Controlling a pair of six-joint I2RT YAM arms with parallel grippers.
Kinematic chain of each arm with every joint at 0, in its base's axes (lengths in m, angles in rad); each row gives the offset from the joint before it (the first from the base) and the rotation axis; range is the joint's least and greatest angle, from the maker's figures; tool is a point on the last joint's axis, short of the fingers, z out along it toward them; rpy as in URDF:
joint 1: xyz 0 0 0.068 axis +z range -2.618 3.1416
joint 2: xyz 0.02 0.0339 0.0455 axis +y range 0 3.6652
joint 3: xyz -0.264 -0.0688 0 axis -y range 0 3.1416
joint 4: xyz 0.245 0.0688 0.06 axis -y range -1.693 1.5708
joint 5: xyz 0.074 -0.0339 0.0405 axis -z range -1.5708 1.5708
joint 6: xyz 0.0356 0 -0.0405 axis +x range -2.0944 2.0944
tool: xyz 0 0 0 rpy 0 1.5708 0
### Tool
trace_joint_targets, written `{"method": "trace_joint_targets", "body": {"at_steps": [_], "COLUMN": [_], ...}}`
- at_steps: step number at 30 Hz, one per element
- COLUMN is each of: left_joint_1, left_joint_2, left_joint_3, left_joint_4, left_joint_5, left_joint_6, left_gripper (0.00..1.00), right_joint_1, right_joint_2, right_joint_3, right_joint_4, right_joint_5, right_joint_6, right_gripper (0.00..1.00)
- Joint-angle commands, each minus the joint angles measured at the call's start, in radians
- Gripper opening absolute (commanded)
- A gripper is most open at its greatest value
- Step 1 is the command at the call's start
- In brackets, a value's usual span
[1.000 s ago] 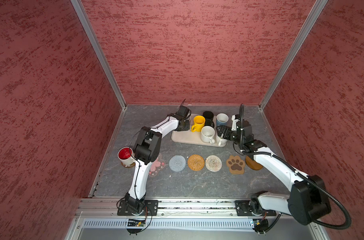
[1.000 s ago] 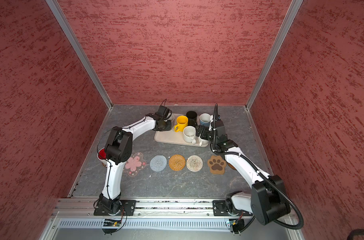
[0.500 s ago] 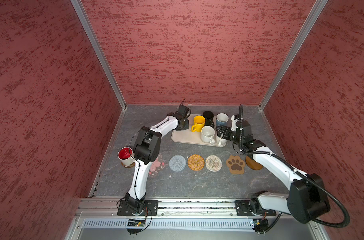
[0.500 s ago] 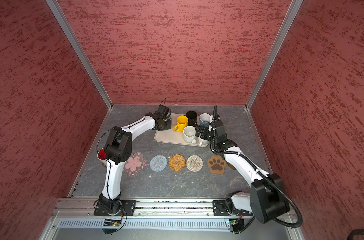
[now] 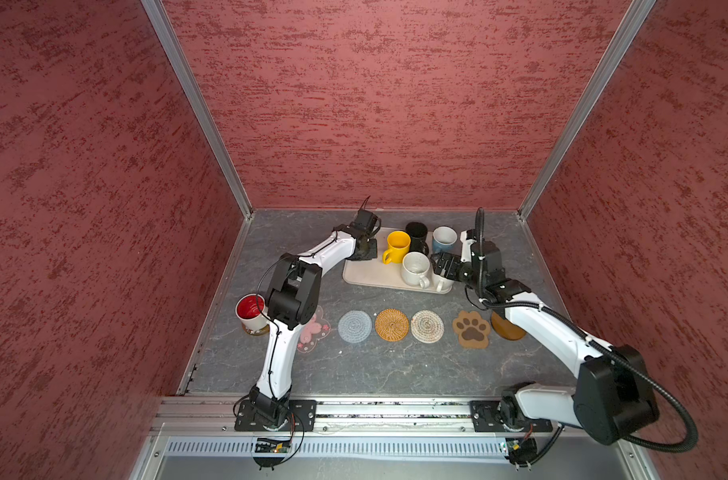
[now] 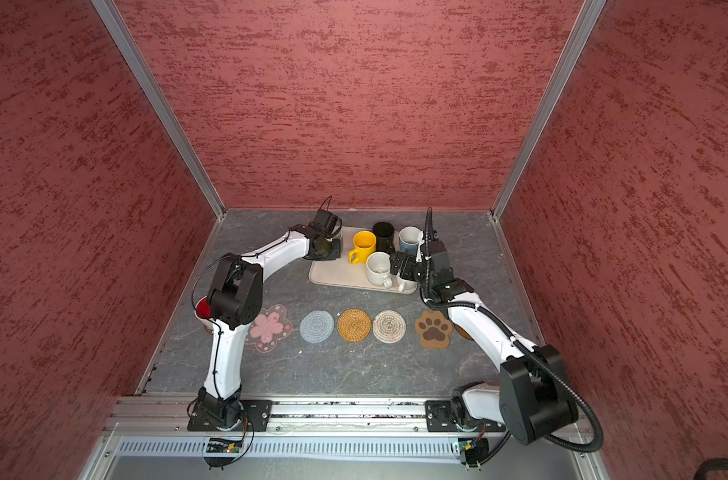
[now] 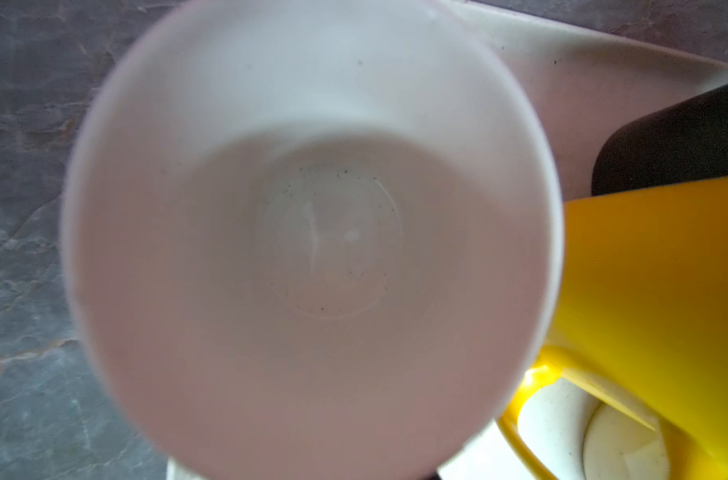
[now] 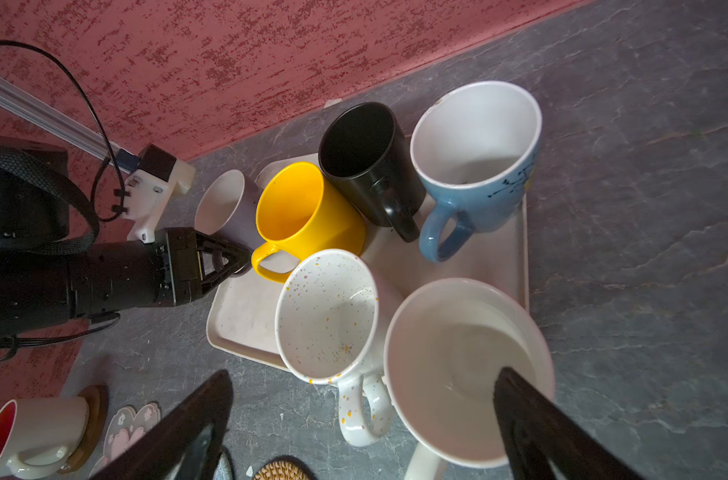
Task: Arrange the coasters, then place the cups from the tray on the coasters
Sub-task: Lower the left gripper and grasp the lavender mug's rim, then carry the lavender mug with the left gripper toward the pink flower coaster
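Note:
The tray [image 5: 366, 274] at the back holds a yellow cup [image 5: 397, 245], a black cup [image 5: 416, 232], a light blue cup [image 5: 444, 237], a speckled white cup [image 5: 415, 268] and a wide white cup [image 8: 458, 374]. At its far left corner my left gripper [image 5: 364, 249] is shut on the handle of a small white cup [image 8: 225, 203], whose inside fills the left wrist view. My right gripper [image 8: 364, 374] hangs open over the wide white cup, one finger above its bowl. A red-lined white cup [image 5: 250, 311] stands on a wooden coaster [image 5: 256, 331].
In a row in front of the tray lie the pink flower coaster [image 5: 314, 332], grey-blue [image 5: 355, 326], orange [image 5: 391, 324] and beige [image 5: 427, 326] woven rounds, the paw coaster [image 5: 471, 329] and a wooden disc [image 5: 508, 330] partly under my right arm. Red walls enclose three sides.
My left gripper's jaws have closed at the small white cup. Both arms stay almost where they were, and the right gripper stays open.

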Motion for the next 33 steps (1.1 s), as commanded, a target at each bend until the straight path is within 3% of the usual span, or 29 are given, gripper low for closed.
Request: {"method": "trace_joint_targets", "body": {"at_steps": [1,15,21,33], "left_joint_1": [-0.012,-0.036,-0.036,-0.037], "left_joint_2": [-0.109,-0.358,-0.500,-0.744], "left_joint_3": [-0.011,-0.226,-0.354,-0.610], "left_joint_4": [0.014,0.066,0.056,0.016], "left_joint_5": [-0.011,-0.040,-0.120,-0.164], "left_joint_6": [0.027,0.032,-0.031,-0.120], "left_gripper": [0.00,0.00,0.00,0.00], "right_joint_1": [-0.007,-0.003,0.028,0.118], "right_joint_2": [-0.013,-0.008,0.012,0.142], "right_joint_3": [0.014,0.034,0.065,0.165], "right_joint_4": [-0.004,-0.011,0.000,0.033], "right_joint_5": [-0.014,-0.047,-0.063,-0.071], "right_joint_6": [-0.031,-0.023,-0.018,-0.003], "right_gripper": [0.99,0.99,0.99,0.99]}}
